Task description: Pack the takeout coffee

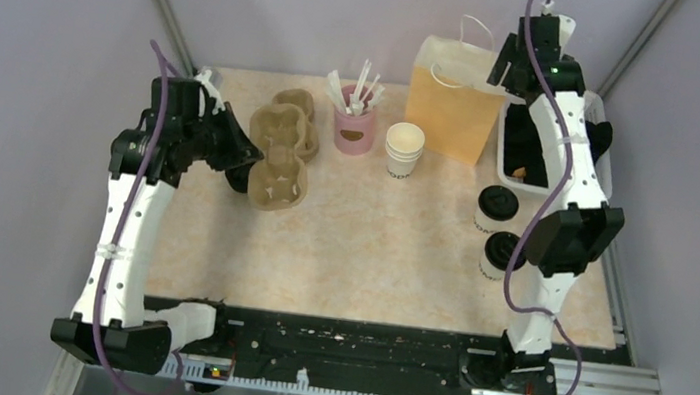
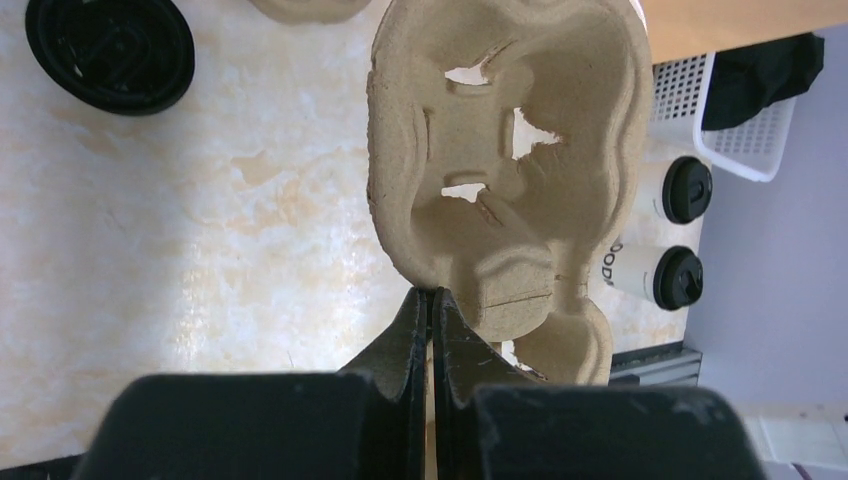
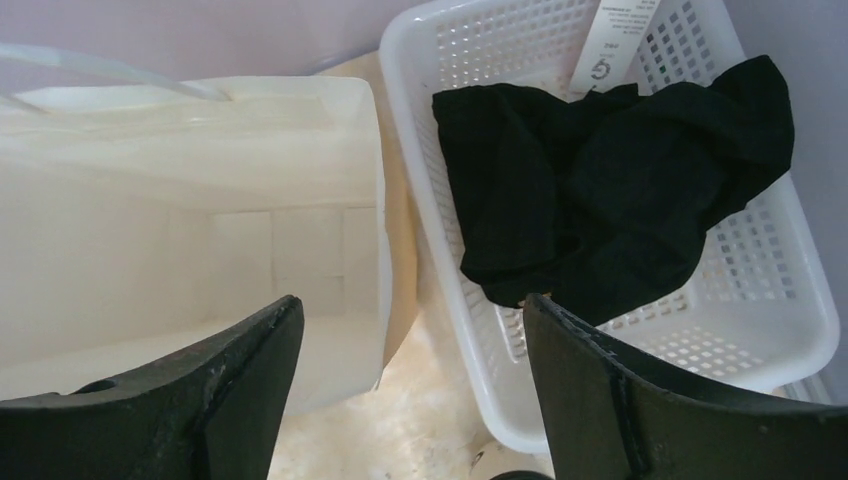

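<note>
Two white paper cups with black lids stand at the right of the table, one [image 1: 496, 207] behind the other [image 1: 500, 255]; both show at the right edge of the left wrist view [image 2: 683, 190] [image 2: 661, 276]. My left gripper [image 1: 242, 156] is shut on the near rim of a brown pulp cup carrier [image 2: 510, 150], which it holds in the air over the left of the table [image 1: 278, 185]. My right gripper [image 3: 410, 335] is open and empty, held high between the open paper bag [image 3: 200, 200] and the white basket [image 3: 560, 390]. The bag [image 1: 452, 109] stands at the back.
More pulp carriers [image 1: 287, 121] are stacked behind the held one. A loose black lid [image 2: 110, 50] lies to the left of it. A pink cup of stirrers [image 1: 355, 126] and a stack of lidless cups [image 1: 404, 149] stand mid-back. The basket holds a black cloth [image 3: 620, 180].
</note>
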`<state>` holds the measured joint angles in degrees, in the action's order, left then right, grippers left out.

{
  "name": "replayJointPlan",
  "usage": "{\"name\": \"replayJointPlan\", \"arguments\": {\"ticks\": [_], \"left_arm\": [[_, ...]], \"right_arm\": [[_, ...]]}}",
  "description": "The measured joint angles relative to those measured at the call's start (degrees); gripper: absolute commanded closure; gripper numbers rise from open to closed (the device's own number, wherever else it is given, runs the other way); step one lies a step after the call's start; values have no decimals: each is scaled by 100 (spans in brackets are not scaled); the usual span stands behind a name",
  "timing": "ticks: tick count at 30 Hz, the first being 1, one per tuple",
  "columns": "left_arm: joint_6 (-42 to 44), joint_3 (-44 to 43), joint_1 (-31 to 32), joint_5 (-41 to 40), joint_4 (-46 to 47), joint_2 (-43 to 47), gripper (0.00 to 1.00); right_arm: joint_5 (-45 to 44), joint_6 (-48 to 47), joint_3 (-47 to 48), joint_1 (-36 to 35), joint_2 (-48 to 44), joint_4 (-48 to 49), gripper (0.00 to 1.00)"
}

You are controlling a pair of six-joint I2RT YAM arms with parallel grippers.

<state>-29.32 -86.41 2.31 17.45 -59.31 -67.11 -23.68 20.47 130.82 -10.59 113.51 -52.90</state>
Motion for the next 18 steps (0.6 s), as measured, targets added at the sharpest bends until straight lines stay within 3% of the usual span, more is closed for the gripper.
{"name": "replayJointPlan", "arguments": {"ticks": [8, 16, 18], "left_arm": [[33, 249, 0, 168, -225, 234, 100], [87, 254, 0, 223, -227, 208, 100], [101, 254, 0, 221, -227, 186, 100]], "right_arm": [[-328, -380, 221, 0, 723, 278, 53], [-603, -619, 555, 0, 1217, 426, 97], [-603, -656, 680, 0, 1261, 402, 100]]}}
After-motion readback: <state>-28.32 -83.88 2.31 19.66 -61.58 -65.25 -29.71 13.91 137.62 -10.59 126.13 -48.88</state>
